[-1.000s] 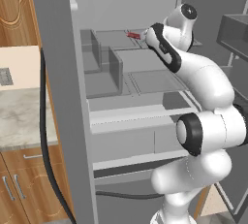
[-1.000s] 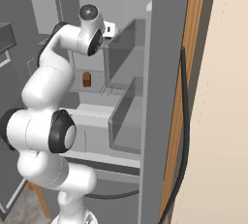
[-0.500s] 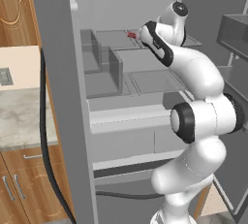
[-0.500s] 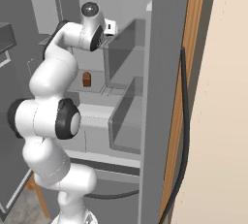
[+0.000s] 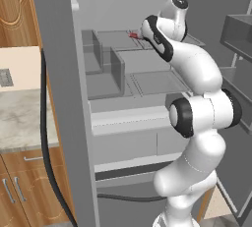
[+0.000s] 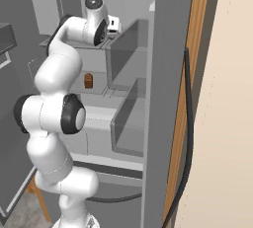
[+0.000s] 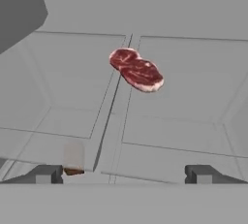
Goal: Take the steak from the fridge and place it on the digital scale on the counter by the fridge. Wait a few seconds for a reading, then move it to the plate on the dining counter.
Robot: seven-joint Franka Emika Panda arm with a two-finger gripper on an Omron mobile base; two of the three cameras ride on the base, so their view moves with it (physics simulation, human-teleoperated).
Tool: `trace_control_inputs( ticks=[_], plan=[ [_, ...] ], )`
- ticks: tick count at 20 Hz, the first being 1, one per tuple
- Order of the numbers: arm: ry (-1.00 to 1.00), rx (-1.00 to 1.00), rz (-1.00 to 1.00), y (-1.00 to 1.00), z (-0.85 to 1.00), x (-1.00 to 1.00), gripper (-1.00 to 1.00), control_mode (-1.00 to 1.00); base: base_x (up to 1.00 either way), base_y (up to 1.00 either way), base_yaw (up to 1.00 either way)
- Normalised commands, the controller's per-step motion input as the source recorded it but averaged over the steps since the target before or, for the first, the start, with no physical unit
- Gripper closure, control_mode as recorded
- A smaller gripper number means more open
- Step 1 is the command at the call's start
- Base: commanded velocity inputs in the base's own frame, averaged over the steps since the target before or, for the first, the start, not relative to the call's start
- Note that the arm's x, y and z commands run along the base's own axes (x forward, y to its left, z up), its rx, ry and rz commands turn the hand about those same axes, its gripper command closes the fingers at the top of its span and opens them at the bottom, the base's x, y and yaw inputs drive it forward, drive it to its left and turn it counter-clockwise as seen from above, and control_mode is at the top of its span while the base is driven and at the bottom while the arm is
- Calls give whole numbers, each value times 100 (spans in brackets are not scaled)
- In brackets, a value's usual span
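Reaching into fridge (image 5: 59, 98), pincer (image 7: 125, 173) wide apart nr steak (image 7: 136, 70)

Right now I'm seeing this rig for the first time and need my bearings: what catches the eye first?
The small flat slab of raw red steak stands out, lying alone on a pale grey shelf of the tall grey fridge. The white arm reaches deep into the fridge, its tool open with the meat ahead of its tips, not yet touched. On a lower shelf sits a small brown object.
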Motion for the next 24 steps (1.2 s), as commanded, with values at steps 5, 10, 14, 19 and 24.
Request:
trace_control_inputs(
  ticks=[5, 10, 14, 19, 24],
  plan=[
    [-3, 3, 1, 0, -15, 39, -100, -100, 0, 0, 0],
    [1, 0, 5, -11, 0, 25, -100, -100, 0, 0, 0],
    [14, 0, 9, -13, 0, 38, -100, -100, 0, 0, 0],
    [14, 0, 10, -4, 0, 43, -100, -100, 0, 0, 0],
    [2, 0, 7, -1, -9, 27, -100, -100, 0, 0, 0]
  ],
)
